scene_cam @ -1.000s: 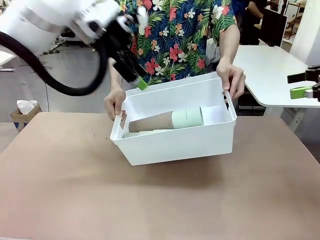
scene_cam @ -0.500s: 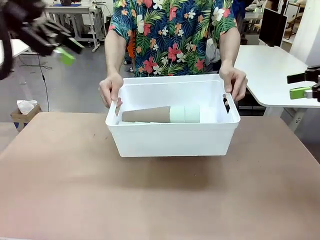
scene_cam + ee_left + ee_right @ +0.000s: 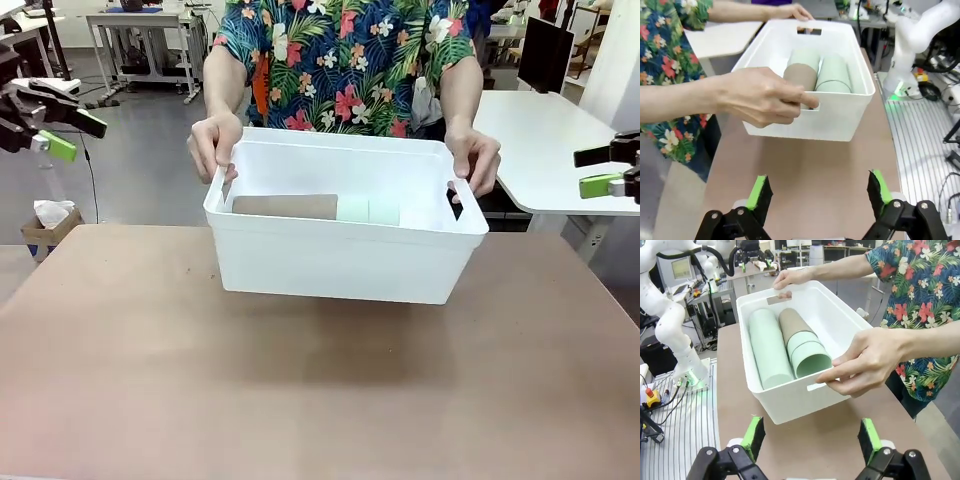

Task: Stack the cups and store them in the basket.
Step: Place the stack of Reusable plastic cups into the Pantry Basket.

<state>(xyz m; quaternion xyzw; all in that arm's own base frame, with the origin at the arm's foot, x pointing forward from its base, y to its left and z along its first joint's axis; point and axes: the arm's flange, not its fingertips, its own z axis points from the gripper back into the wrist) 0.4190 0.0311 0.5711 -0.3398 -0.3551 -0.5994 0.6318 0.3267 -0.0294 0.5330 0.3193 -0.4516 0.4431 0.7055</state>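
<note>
— Front view: where's the basket?

— Lifted clear of the worktop, over its far middle. The person has a hand on one end's rim and the other hand at the opposite handle slot.

— And the cups?

— Lying on their sides inside, in two nested rows: a tan-brown cup with mint ones pushed into it, and beside it a plain mint row.

— The pincers?

— Left pincer is spread wide, holding nothing, out past the worktop's left edge. Right pincer also gapes wide, empty, off the right edge, well apart from the basket.
</note>
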